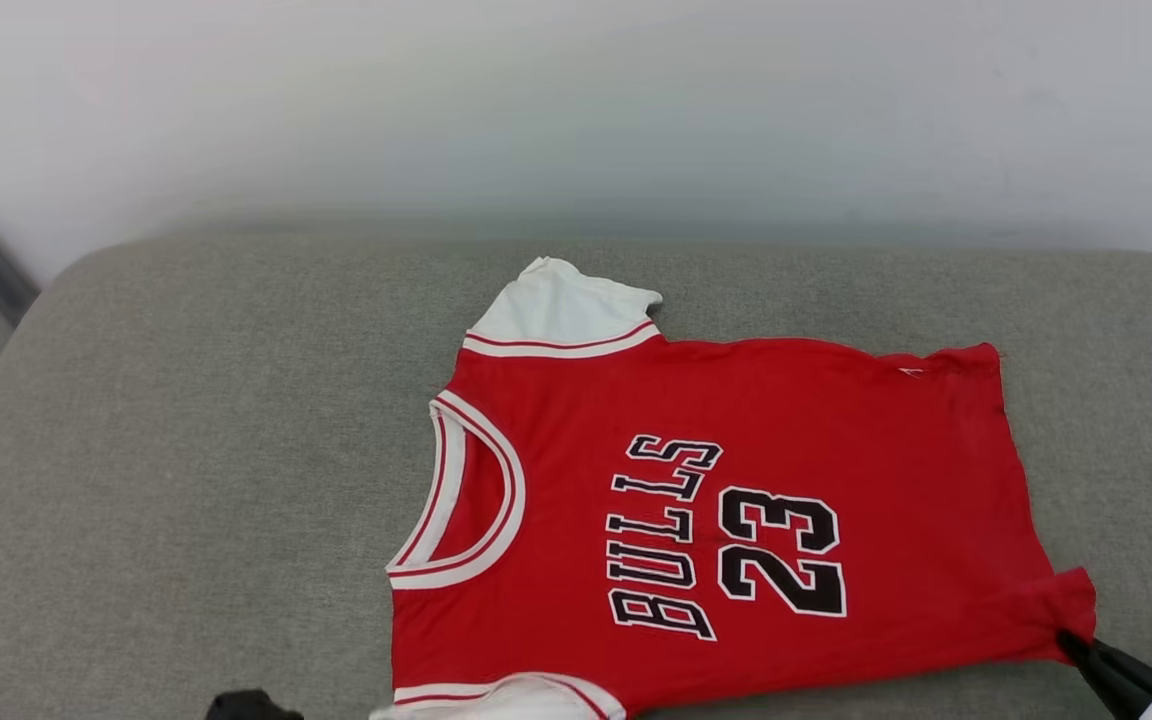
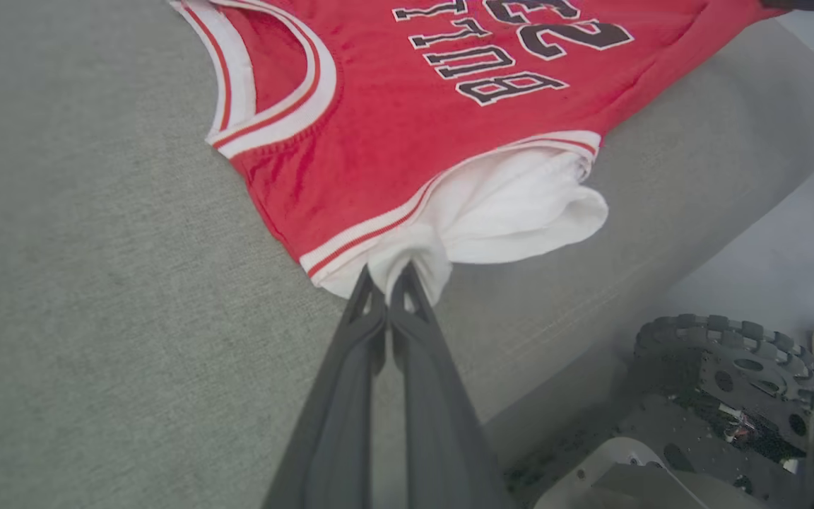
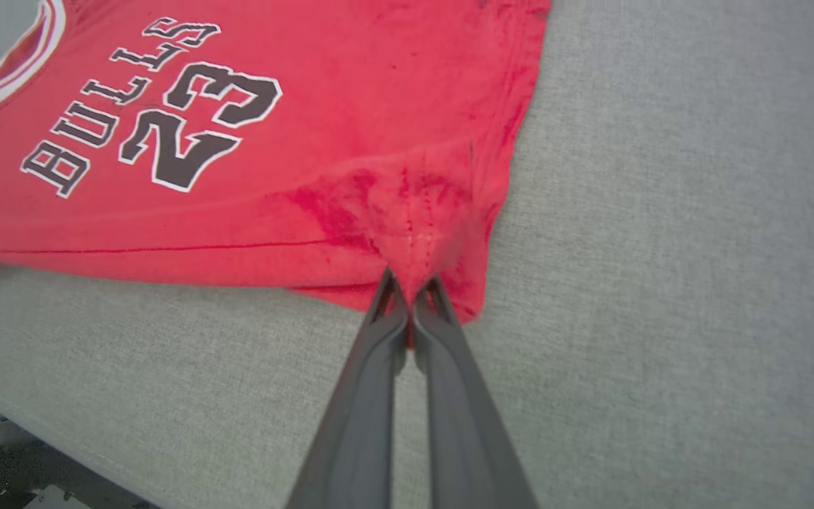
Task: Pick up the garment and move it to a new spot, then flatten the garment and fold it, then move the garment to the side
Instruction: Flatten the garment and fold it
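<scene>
Gripping the garment point(image 1: 736, 420): left gripper point(image 2: 387, 272) on sleeve point(image 2: 520, 212), right gripper point(image 3: 410, 283) on hem point(image 3: 478, 212)

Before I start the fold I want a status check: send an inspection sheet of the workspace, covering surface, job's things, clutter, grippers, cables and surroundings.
Surface: grey fabric cushion, smooth.
Job's things: red Bulls jersey, front up, mostly flat; near white sleeve bunched.
Clutter: nothing seen.
Grippers: left gripper shut on the near white sleeve; right gripper shut on the near hem corner.
Cables: nothing seen.
Surroundings: pale wall behind; robot's wheeled base beside the cushion edge.
</scene>
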Robot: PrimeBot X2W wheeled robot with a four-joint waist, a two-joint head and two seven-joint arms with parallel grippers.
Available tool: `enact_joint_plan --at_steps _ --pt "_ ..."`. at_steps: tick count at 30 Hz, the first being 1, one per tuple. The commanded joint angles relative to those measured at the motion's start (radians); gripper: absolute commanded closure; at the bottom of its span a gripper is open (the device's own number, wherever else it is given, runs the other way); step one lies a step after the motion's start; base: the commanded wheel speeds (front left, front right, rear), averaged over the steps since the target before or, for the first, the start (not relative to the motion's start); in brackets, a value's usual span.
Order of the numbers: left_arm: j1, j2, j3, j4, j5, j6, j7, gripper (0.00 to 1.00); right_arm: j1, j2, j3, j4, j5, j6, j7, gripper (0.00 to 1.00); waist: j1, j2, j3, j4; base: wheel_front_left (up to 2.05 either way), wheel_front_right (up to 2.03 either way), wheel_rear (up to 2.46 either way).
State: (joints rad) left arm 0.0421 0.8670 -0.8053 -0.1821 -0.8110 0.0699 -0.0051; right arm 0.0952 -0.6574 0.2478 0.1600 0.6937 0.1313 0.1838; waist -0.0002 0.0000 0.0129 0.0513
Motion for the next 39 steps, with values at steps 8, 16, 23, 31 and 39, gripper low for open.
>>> enact_joint_plan --at_steps 8,16,23,31,39 --pt "-0.145 0.000 0.075 -0.012 0.033 0.002 -0.020 1.00 -0.026 0.041 -0.073 -0.094 -0.021 -0.001 0.053 1.00 0.0002 0.0000 0.082 -0.030 0.00 0.00 0.00" --pt "-0.291 -0.008 0.111 0.030 0.055 -0.027 0.013 1.00 -0.086 0.069 -0.090 -0.125 -0.063 -0.001 0.098 1.00 0.0002 0.0000 0.175 -0.053 0.00 0.00 0.00" --pt "-0.418 -0.039 0.091 0.131 0.088 -0.082 0.060 1.00 -0.153 0.092 -0.079 -0.098 -0.099 -0.001 0.135 1.00 0.0002 0.0000 0.235 -0.059 0.00 0.00 0.00" --pt "-0.530 -0.117 0.054 0.260 0.130 -0.127 0.073 1.00 -0.209 0.115 -0.079 -0.049 -0.140 -0.001 0.185 1.00 0.0002 0.0000 0.278 -0.061 0.00 0.00 0.00" --pt "-0.579 -0.183 0.046 0.390 0.138 -0.133 0.031 0.00 -0.250 0.142 -0.075 -0.008 -0.139 -0.001 0.186 0.00 0.0002 0.0000 0.279 -0.060 0.00 0.00 0.00"
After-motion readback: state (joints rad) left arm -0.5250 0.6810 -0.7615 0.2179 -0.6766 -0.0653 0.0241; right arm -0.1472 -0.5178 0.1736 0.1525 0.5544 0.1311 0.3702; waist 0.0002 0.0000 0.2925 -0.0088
